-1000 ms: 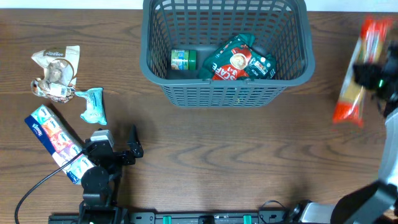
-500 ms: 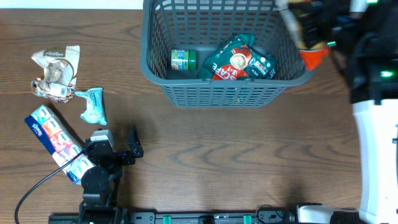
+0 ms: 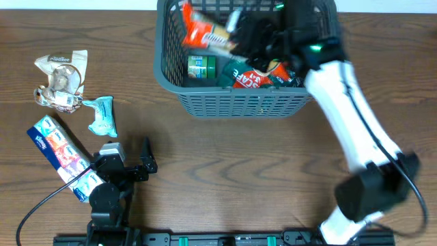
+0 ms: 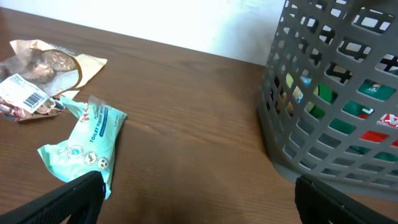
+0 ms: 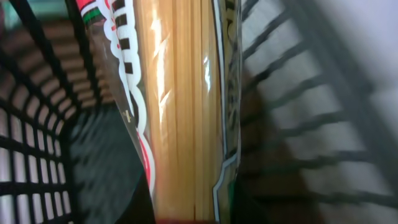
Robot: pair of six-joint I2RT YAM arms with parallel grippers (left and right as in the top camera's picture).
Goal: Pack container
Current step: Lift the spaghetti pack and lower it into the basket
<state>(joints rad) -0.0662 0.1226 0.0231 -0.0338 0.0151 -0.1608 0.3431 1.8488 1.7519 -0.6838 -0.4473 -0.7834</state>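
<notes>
The dark grey lattice basket (image 3: 171, 75) stands at the back middle of the table and also shows in the left wrist view (image 4: 298, 155). It holds a small green tin (image 3: 201, 66) and a red-green coffee packet (image 3: 254, 72). My right gripper (image 3: 246, 34) is over the basket, shut on a long spaghetti packet (image 3: 205, 33) that reaches toward the basket's left side. In the right wrist view the spaghetti packet (image 5: 177, 112) fills the middle, with the basket walls (image 5: 37, 124) around it. My left gripper (image 3: 130, 158) is open and empty, resting near the front left.
On the left lie a crumpled snack packet (image 3: 60, 78), a mint wipes packet (image 3: 102, 116) and a blue tissue pack (image 3: 60, 154). The wipes packet (image 4: 84, 140) lies just ahead of the left gripper's left finger. A black cable runs at the front left.
My right arm has swung left from the table's right side to over the basket, carrying the spaghetti packet inside the rim. The left arm has not moved.
</notes>
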